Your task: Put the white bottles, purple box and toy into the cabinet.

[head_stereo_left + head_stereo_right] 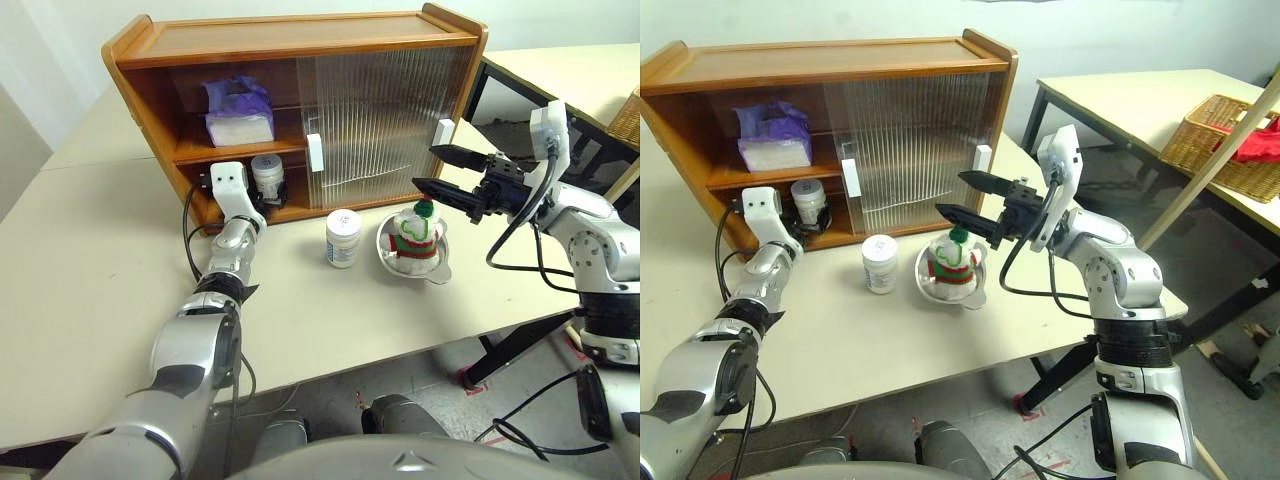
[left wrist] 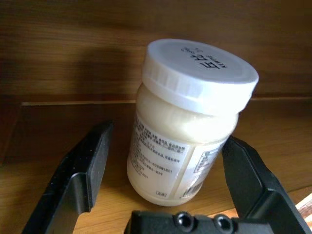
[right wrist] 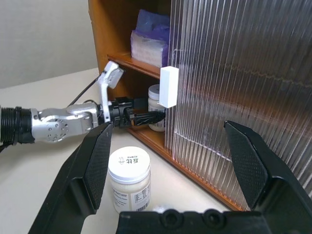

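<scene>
Head views: my left hand (image 1: 262,192) reaches level into the lower shelf of the orange-brown wooden cabinet (image 1: 300,45), around a short white plastic bottle (image 1: 268,176). The second white bottle (image 1: 343,238) stands upright on the counter (image 1: 90,290), nearer my right hand (image 1: 450,175), which hovers wide open and empty.

Left wrist view: my fingers (image 2: 80,170) stand apart from the shelved bottle; it is released.

The toy (image 1: 416,236) sits low in a steel bowl (image 1: 440,268), its lower body visible above the near rim. A ribbed sliding door (image 1: 375,125) blurs whatever lies behind it. The shelved white bottle (image 2: 183,126) perhaps leans; its label print is unreadably small.
</scene>
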{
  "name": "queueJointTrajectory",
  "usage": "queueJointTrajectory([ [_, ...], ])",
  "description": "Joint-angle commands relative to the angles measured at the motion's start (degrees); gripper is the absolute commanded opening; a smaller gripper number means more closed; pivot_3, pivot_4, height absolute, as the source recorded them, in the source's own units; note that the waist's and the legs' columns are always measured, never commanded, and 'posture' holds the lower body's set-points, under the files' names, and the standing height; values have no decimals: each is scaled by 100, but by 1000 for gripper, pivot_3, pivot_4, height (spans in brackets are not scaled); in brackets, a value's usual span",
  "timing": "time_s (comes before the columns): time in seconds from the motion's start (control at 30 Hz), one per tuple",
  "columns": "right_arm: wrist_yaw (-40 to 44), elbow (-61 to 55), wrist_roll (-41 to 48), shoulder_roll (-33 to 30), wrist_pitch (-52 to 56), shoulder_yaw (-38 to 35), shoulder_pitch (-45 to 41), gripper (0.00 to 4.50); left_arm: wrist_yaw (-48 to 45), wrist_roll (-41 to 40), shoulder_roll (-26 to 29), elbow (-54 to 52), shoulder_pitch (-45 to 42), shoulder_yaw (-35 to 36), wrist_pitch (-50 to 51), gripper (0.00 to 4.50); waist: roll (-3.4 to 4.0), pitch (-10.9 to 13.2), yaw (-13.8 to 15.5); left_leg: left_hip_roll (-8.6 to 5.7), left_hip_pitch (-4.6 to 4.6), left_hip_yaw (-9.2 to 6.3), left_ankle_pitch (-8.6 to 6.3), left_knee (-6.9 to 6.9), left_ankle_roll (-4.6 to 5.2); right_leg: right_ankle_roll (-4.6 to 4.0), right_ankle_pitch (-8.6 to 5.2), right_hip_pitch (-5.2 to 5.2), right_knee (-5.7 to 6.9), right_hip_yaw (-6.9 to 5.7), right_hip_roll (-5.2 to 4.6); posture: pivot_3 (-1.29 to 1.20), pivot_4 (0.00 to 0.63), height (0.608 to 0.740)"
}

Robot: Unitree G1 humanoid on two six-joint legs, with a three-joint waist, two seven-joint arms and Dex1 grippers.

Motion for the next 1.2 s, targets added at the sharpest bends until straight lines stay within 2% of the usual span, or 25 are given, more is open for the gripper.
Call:
queueJointTrajectory([
  [0.03,53,56,6,15,-59,12,-129,4500,-123,-93,-27,-367,359,71,-125,4479,0,0,1,0,0,0,0,0,0,0,0,0,0,0,0,-180,0,740],
  [0.33,102,127,-10,30,-75,36,-166,4500,-236,-350,-76,-1646,1192,105,109,4479,0,0,41,-10,0,0,2,3,3,-1,0,3,2,-2,-1,-150,0,740],
  [0.5,123,149,-16,34,-80,45,-188,4500,83,-242,-66,-1915,1338,90,193,4479,0,0,92,-12,5,-1,2,3,3,-1,0,8,2,-2,-3,-150,0,740],
  [0.6,130,150,-15,23,-75,39,-187,4500,238,-214,-77,-1769,1178,99,229,3890,0,0,126,-12,7,-1,2,3,4,-2,0,8,2,-1,-5,-150,0,740],
  [0.93,87,51,10,-36,-33,-16,-105,4500,619,-48,33,-826,396,96,139,200,0,0,155,-12,13,-4,3,4,4,-5,3,13,3,3,-12,-174,0,740],
  [0.97,82,41,13,-40,-28,-19,-101,4500,653,-23,49,-730,331,98,121,23,0,0,153,-12,13,-4,3,4,4,-5,3,13,2,4,-12,-179,0,740],
  [1.2,38,-19,29,-68,-9,-42,-75,4500,521,84,47,-30,-120,25,200,23,0,0,135,-13,13,-4,3,2,5,-3,2,13,2,4,-12,-191,0,740],
])
